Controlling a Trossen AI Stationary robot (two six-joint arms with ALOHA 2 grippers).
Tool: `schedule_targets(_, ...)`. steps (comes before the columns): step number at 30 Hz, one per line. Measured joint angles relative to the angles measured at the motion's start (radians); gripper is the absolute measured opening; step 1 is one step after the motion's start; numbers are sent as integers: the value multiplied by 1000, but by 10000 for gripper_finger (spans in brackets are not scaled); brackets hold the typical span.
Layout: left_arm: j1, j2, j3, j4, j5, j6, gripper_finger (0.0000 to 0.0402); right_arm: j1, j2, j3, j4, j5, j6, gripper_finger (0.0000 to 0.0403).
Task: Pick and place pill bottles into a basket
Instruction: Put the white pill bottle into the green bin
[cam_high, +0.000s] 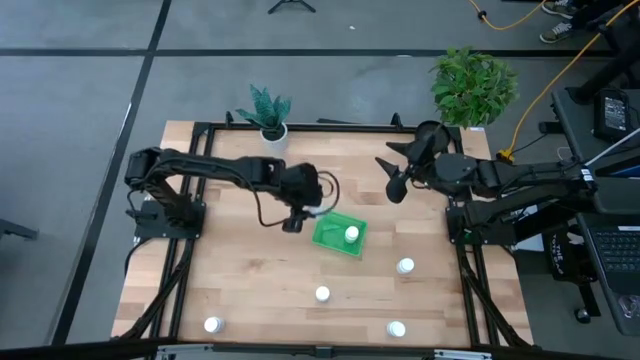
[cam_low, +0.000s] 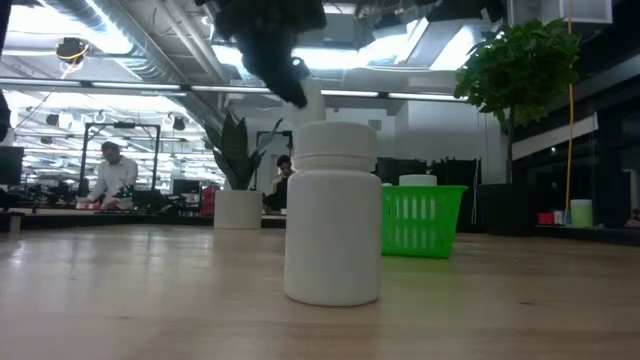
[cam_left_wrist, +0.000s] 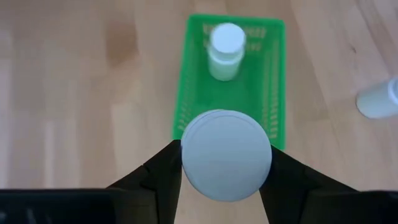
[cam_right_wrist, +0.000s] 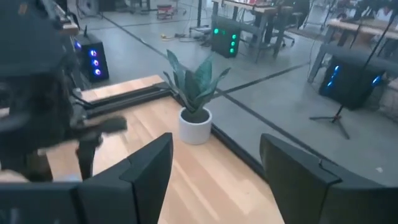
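My left gripper (cam_high: 297, 218) is shut on a white pill bottle (cam_left_wrist: 225, 154) just left of the green basket (cam_high: 340, 233), raised above the table. In the left wrist view the held bottle's round cap covers the basket's nearer end (cam_left_wrist: 186, 124). One bottle (cam_high: 351, 235) stands upright in the basket. Several more bottles stand on the table: one (cam_high: 405, 266) right of the basket, one (cam_high: 322, 294) nearer the front, and two (cam_high: 212, 324) (cam_high: 396, 329) by the near edge. My right gripper (cam_high: 392, 178) is open and empty, raised at the far right. My left gripper pinches the bottle between its two fingers (cam_left_wrist: 163, 177), one on each side of its round body by the cap's rim (cam_left_wrist: 186, 163). The cap hides the exact place of contact. The fingers point down from above. The bottle stays upright, cap up, clear of the table.
A small plant in a white pot (cam_high: 268, 120) stands at the far edge, left of centre. A big leafy plant (cam_high: 472, 85) stands at the far right corner. In the low view one bottle (cam_low: 332, 212) stands close in front of the basket (cam_low: 420, 220).
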Motion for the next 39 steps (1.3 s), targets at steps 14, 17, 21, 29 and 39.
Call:
schedule_targets(14, -39, 101, 0, 60, -56, -76, 166, 2, 0, 0, -7, -138, -19, 243)
schedule_targets(17, -39, 101, 0, 110, -39, -99, 166, 2, 0, 0, -16, -139, -27, 243)
schedule_targets(21, -35, 102, 0, 150, 5, -125, 166, 2, 0, 0, -33, -138, -65, 243)
schedule_targets(29, -35, 163, 1, 184, 31, -144, 166, 2, 0, 0, -43, -138, -68, 243)
schedule_targets(39, -30, 246, 1, 213, 65, -140, 166, 4, 0, 0, -47, -147, -65, 243)
